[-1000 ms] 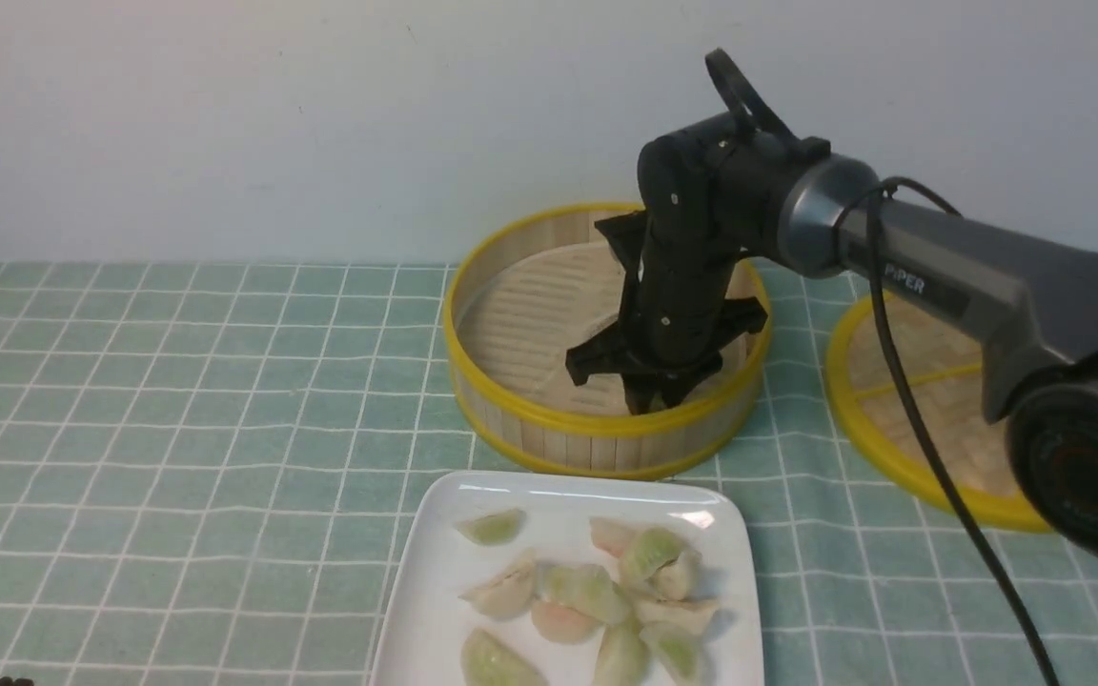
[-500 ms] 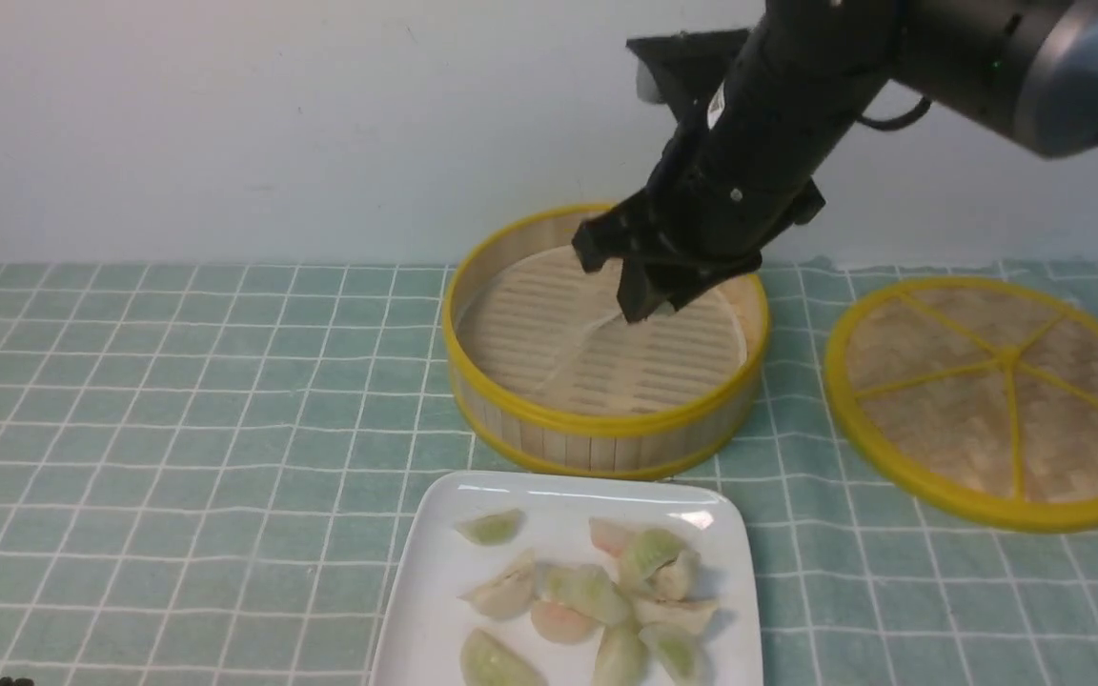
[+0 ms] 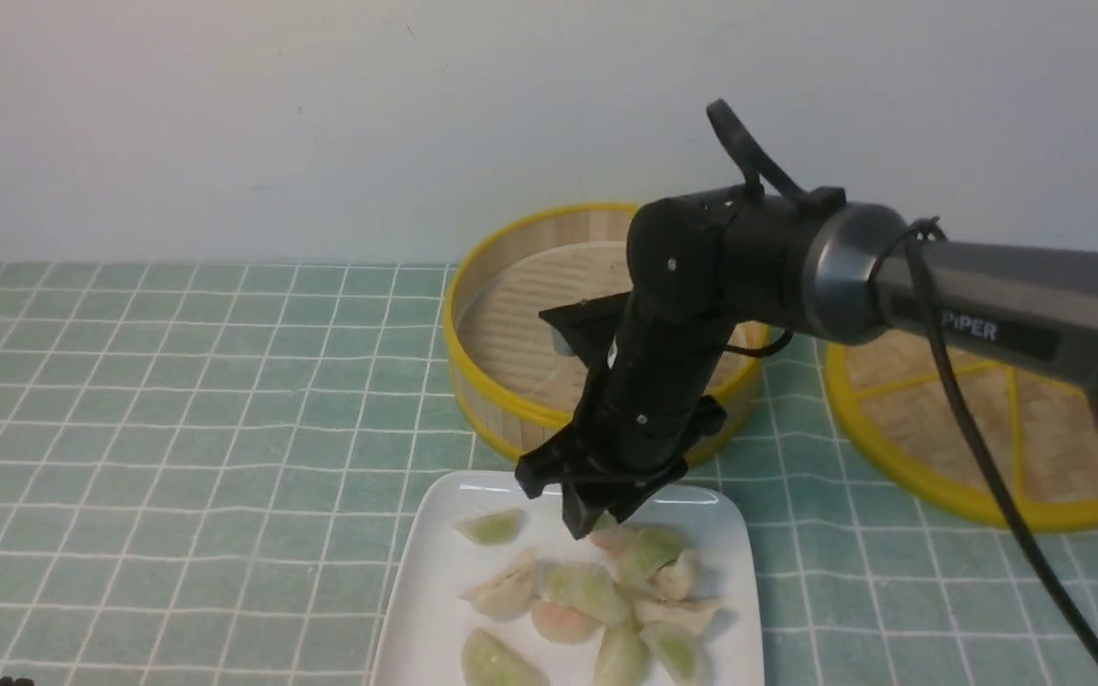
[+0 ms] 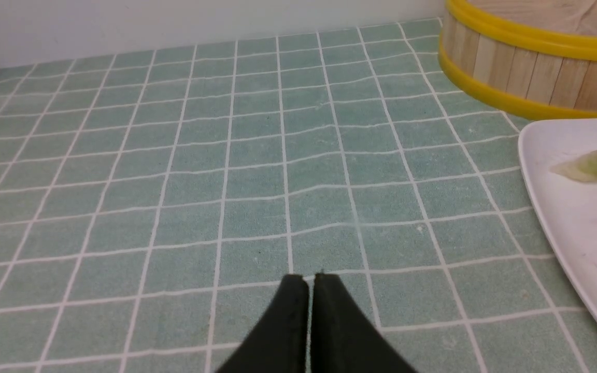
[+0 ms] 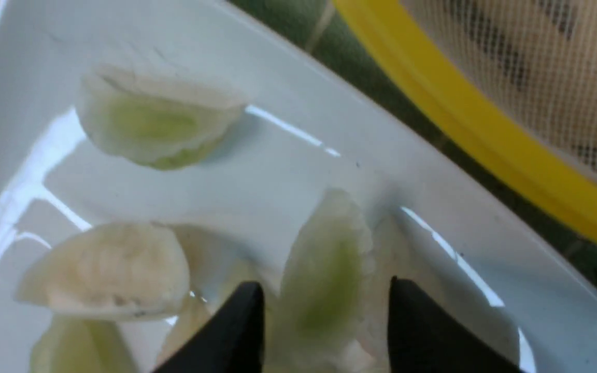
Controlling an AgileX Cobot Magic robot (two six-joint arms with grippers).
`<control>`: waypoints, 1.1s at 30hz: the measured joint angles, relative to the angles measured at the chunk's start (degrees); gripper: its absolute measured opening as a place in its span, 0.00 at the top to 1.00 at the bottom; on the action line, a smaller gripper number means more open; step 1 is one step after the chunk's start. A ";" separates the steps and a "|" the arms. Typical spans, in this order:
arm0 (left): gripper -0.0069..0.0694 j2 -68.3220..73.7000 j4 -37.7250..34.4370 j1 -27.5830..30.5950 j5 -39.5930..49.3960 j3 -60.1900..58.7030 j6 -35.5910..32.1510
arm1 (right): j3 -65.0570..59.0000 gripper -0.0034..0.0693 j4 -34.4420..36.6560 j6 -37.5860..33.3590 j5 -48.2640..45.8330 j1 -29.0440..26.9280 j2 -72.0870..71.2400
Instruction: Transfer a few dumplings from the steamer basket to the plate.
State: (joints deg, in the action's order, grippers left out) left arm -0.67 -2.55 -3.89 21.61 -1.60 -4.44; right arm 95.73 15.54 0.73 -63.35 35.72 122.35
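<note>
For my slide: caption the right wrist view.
Black fingers straddle a pale green crescent dumpling over the glossy white rectangular plate.

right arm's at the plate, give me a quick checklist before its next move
1. Right gripper above the plate: ok.
2. Green dumpling inside the plate's rim: ok.
3. Dumpling let go: cannot tell; the fingers stand apart on either side of it.
4. More dumplings in the steamer basket: cannot tell; none on the visible floor, and the right arm hides part.
5. Left gripper out of the way: ok, shut over the tablecloth.
</note>
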 joint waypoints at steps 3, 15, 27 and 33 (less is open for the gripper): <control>0.92 0.00 0.00 0.00 0.00 0.00 0.00 | 2.16 0.35 0.28 0.00 -0.86 0.00 0.00; 0.92 0.00 0.00 0.00 0.00 0.00 0.00 | 7.91 0.73 -6.99 2.93 -7.19 0.19 -14.48; 0.92 0.00 0.00 0.00 0.00 0.00 0.00 | -21.85 0.97 -17.54 8.66 4.51 0.30 -65.60; 0.92 0.00 0.00 0.00 0.00 0.00 0.00 | -43.26 0.97 -20.19 9.81 22.08 0.30 -88.49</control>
State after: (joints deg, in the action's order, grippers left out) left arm -0.67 -2.55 -3.89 21.61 -1.60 -4.44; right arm 52.47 -4.66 10.54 -41.27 36.02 33.86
